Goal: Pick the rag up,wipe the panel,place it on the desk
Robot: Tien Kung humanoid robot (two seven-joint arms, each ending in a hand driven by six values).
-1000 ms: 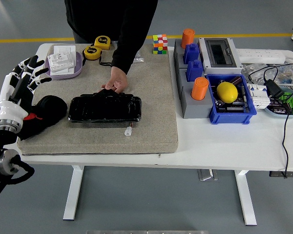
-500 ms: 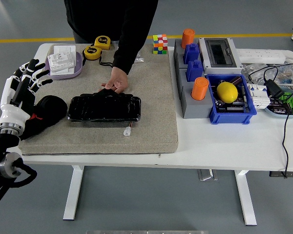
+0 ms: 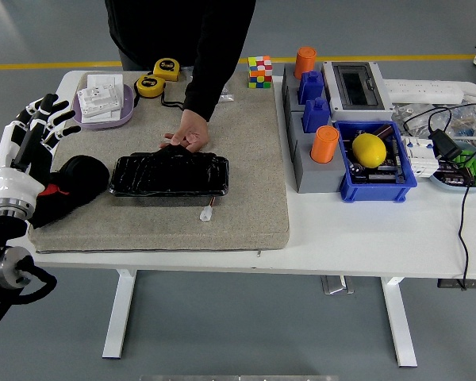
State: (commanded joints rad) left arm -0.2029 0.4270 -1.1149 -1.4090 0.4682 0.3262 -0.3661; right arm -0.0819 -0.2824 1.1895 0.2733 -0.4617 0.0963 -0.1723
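A black rag point(image 3: 69, 189) lies crumpled on the left end of the grey mat point(image 3: 246, 159). A glossy black panel point(image 3: 169, 175) lies flat on the mat just right of the rag. My left hand point(image 3: 30, 136) hovers above the rag's left side with its fingers spread, holding nothing. A person stands at the far side; one hand point(image 3: 186, 135) rests on the panel's far edge. My right hand is out of view.
A purple tray point(image 3: 123, 115) with white parts and two yellow tape measures point(image 3: 159, 75) sit at the back left. A colour cube point(image 3: 259, 70), grey and blue blocks with orange cups point(image 3: 324, 143), a blue bin point(image 3: 408, 178) with a lemon, and cables stand to the right.
My left hand has barely moved, still open above the rag. The panel and the person's hand have hardly moved.
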